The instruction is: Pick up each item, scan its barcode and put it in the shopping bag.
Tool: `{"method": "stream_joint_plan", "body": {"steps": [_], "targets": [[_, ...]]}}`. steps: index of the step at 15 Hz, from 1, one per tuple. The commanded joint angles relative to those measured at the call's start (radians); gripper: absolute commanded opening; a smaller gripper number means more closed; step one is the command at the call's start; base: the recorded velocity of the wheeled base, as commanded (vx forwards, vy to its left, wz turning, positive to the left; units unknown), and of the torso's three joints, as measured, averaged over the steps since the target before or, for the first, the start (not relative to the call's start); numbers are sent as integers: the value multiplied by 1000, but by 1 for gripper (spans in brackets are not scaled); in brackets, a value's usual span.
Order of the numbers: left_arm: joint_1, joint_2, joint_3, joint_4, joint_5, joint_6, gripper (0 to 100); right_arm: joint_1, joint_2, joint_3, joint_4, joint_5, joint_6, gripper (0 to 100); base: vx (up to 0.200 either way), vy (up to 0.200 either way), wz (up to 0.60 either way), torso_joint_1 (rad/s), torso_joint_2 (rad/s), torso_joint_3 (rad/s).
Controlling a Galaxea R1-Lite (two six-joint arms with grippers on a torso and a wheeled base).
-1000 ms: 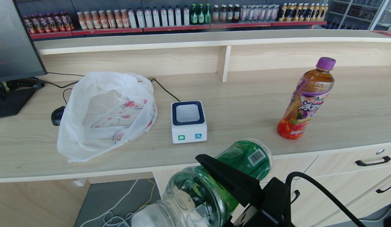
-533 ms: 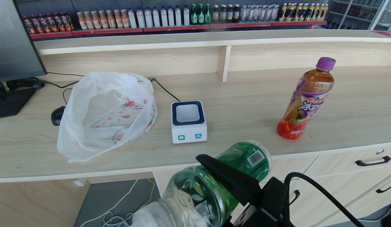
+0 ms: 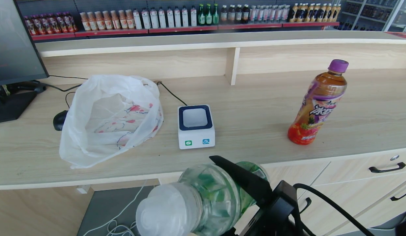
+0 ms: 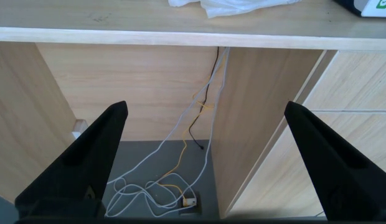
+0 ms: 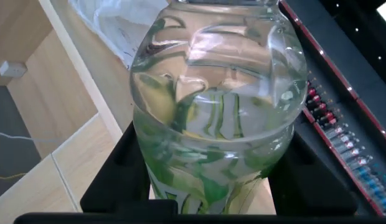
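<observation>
Right gripper (image 3: 216, 183), clamped on the water bottle (image 3: 203, 193), which we log off the table's (image 3: 255, 108) near edge, just short of the scanner (image 3: 196, 126). Long axis: base towards the scanner, cap away from it. Shopping bag (image 3: 108, 118): left of the scanner. Left gripper (image 4: 205, 106): spread, empty.

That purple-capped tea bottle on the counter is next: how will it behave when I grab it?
The tea bottle stands tall on a narrow base, so a sideways nudge would probably tip it. It looks filled nearly to the neck, so likely heavy for its size. The glossy label wrap may be slippery.
</observation>
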Motion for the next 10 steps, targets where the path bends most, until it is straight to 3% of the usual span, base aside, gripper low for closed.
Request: {"method": "stream_joint_plan", "body": {"steps": [1, 5, 6, 10], "targets": [[0, 0, 0, 0, -1, 0, 100, -6, -28, -28, -1, -51, 63, 0, 0, 0, 0, 0, 0, 0], [0, 0, 0, 0, 1, 0, 100, -15, -53, -132, -1, -224, 277, 0, 0, 0, 0, 0, 0, 0], [0, 0, 0, 0, 1, 0, 100, -26, -35, -215, -1, -244, 339, 0, 0, 0, 0, 0, 0, 0], [0, 0, 0, 0, -1, 0, 100, -153, -30, -264, 0, -244, 405, 0, 0, 0, 0, 0, 0, 0]]}}
